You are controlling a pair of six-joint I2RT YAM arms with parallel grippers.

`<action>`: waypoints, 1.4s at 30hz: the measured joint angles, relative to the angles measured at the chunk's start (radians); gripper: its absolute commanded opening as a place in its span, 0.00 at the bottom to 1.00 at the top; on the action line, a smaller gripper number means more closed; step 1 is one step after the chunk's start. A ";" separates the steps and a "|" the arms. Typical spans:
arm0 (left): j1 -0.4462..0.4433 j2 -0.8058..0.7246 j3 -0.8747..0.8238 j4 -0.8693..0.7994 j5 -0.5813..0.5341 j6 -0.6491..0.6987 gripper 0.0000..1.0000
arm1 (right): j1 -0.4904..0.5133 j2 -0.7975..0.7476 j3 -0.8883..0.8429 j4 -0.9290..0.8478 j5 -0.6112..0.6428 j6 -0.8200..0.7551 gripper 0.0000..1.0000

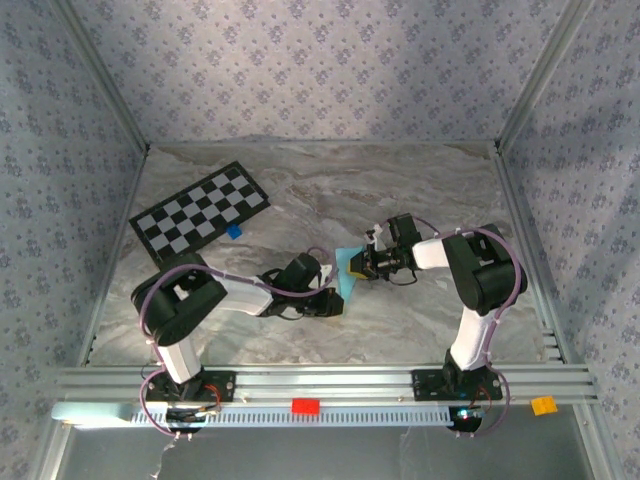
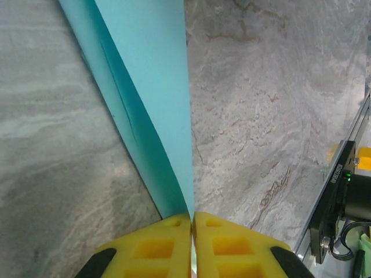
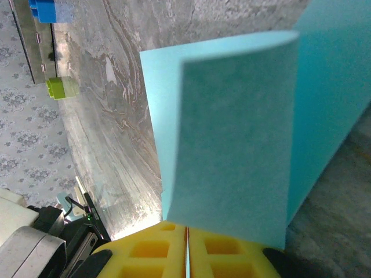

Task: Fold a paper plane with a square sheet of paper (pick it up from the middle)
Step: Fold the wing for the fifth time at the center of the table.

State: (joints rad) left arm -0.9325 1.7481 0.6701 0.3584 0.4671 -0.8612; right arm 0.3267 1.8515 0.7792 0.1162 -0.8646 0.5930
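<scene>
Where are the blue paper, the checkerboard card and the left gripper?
blue paper sheet point(image 1: 349, 268), top view, its bare middle
checkerboard card point(image 1: 200, 208), top view, its middle
left gripper point(image 2: 192, 220), left wrist view, between its shut fingertips

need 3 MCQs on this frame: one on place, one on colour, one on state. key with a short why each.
1. Where on the table does the checkerboard card lie?
A. near right corner
B. far left
C. on the front rail

2. What colour is the paper sheet between the two arms?
A. white
B. red
C. light blue

3. How is the left gripper?
A. shut on the paper sheet
B. wide open over the table
C. shut on nothing

Key:
1 B: the top view shows the card at the far left, by the left wall.
2 C: the sheet is light sky-blue in the top and wrist views.
3 A: in the left wrist view the yellow fingers press together, and the sheet rises from between them.
</scene>
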 measured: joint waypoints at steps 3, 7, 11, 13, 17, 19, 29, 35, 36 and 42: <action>-0.004 -0.002 -0.003 0.000 -0.001 0.005 0.00 | 0.000 0.001 0.003 -0.005 0.000 0.000 0.11; -0.004 -0.002 -0.004 -0.001 0.000 0.005 0.08 | 0.000 0.002 0.003 -0.006 0.000 -0.003 0.10; -0.006 -0.012 -0.005 -0.016 0.013 0.013 0.06 | 0.000 0.002 0.003 -0.006 0.000 -0.003 0.10; -0.012 -0.017 -0.010 -0.031 0.016 0.019 0.03 | 0.000 0.002 0.003 -0.006 0.000 -0.003 0.10; -0.012 -0.032 -0.017 -0.047 0.013 0.019 0.10 | 0.000 0.002 0.003 -0.006 0.000 -0.003 0.10; -0.014 -0.049 -0.027 -0.064 0.016 0.017 0.15 | 0.000 0.002 0.003 -0.006 0.000 -0.003 0.10; -0.016 -0.261 -0.084 -0.177 -0.046 0.004 0.19 | 0.000 0.002 0.003 -0.006 0.000 -0.003 0.11; 0.029 -0.266 -0.005 -0.175 -0.080 -0.019 0.14 | 0.000 0.002 0.003 -0.006 0.000 -0.003 0.10; 0.031 -0.246 0.029 -0.176 -0.080 -0.022 0.12 | 0.000 0.002 0.003 -0.006 0.000 -0.003 0.10; 0.031 -0.095 0.200 -0.164 -0.058 -0.029 0.04 | 0.001 0.002 0.003 -0.006 0.000 -0.003 0.11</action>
State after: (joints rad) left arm -0.9012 1.6535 0.8703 0.1947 0.4095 -0.8898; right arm 0.3279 1.8530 0.7826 0.1104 -0.8646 0.5900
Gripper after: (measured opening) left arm 0.062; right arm 0.105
